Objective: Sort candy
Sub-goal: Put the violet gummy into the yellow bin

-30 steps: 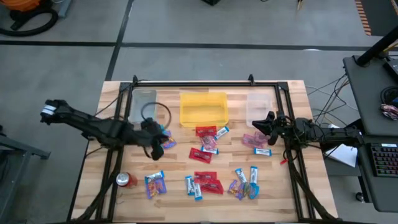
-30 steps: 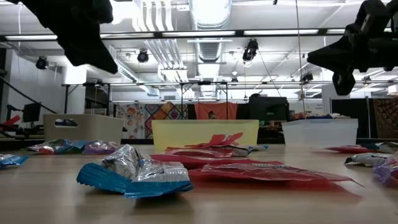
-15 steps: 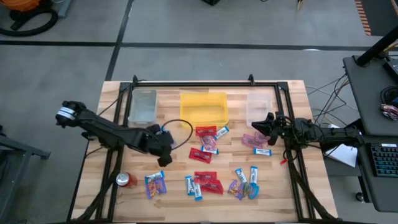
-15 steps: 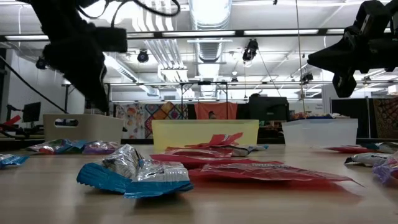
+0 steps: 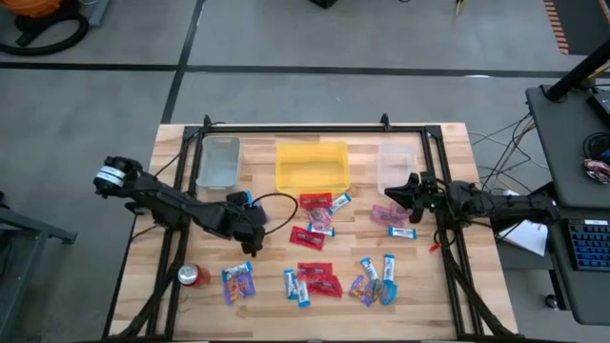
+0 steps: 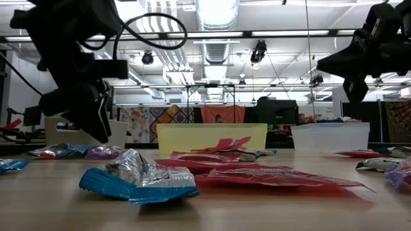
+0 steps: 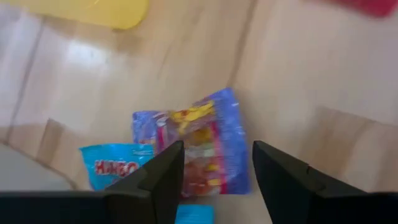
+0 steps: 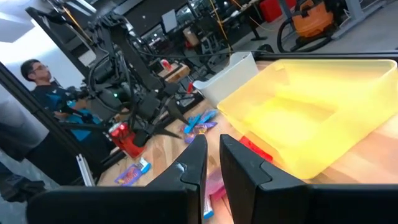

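Observation:
Candy lies scattered on the wooden table: red packets [image 5: 316, 276], purple packets [image 5: 238, 282] and blue-and-white bars [image 5: 401, 232]. My left gripper [image 5: 251, 242] hangs open just above the table, left of the middle. In its wrist view the fingers [image 7: 217, 155] stand on either side of a purple multicolour packet [image 7: 199, 140], which lies flat beside a blue packet [image 7: 112, 168]; they touch neither. My right gripper [image 5: 387, 192] waits shut and empty above the table's right side, near pink packets [image 5: 385, 213].
Three bins stand along the far side: a grey one [image 5: 218, 162], a yellow one [image 5: 312, 167] and a clear one [image 5: 396, 164]. A red soda can [image 5: 192, 276] stands near the front left. A black frame [image 5: 305, 128] borders the table. A person [image 8: 37, 84] shows beyond it.
My left gripper has come down toward the table, moving a little toward the near edge and the right, and now hangs low over the purple packet. The candy on the table has stayed where it was.

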`<state>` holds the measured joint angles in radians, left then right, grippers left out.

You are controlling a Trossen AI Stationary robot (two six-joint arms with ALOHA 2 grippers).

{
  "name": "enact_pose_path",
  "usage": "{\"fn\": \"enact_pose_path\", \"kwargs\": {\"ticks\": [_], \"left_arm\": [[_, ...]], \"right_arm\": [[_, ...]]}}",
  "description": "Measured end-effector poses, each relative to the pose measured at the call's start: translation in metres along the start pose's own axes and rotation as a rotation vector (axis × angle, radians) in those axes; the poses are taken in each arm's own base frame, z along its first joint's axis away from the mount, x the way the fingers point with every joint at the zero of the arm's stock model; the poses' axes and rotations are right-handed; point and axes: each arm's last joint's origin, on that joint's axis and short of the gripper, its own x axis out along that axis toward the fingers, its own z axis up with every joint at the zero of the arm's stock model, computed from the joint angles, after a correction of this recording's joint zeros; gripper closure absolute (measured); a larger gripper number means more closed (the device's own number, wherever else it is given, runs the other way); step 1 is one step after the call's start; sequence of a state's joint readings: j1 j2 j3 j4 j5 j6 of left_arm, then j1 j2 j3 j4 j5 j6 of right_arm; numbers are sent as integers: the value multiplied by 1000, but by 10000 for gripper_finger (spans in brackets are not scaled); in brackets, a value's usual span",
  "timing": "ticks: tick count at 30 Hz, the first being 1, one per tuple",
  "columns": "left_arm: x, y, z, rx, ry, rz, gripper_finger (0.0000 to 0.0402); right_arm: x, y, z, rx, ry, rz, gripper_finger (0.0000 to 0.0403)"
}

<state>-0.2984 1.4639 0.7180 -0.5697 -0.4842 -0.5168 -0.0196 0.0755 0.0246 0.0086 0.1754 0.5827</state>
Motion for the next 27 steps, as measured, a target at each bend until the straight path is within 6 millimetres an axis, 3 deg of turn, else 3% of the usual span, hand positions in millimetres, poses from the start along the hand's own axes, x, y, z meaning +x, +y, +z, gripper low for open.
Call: {"fn": "enact_pose_path", "kwargs": {"ticks": [19, 23, 27], "left_arm": [[27, 4, -29, -136, -58, -29, 253], [27, 4, -29, -135, -55, -31, 297], [27, 5, -30, -119, -46, -29, 378]], "right_arm": [[10, -5, -11, -23, 108, -73, 365], [10, -5, -10, -22, 106, -72, 365], [10, -5, -10, -22, 104, -71, 365]]}}
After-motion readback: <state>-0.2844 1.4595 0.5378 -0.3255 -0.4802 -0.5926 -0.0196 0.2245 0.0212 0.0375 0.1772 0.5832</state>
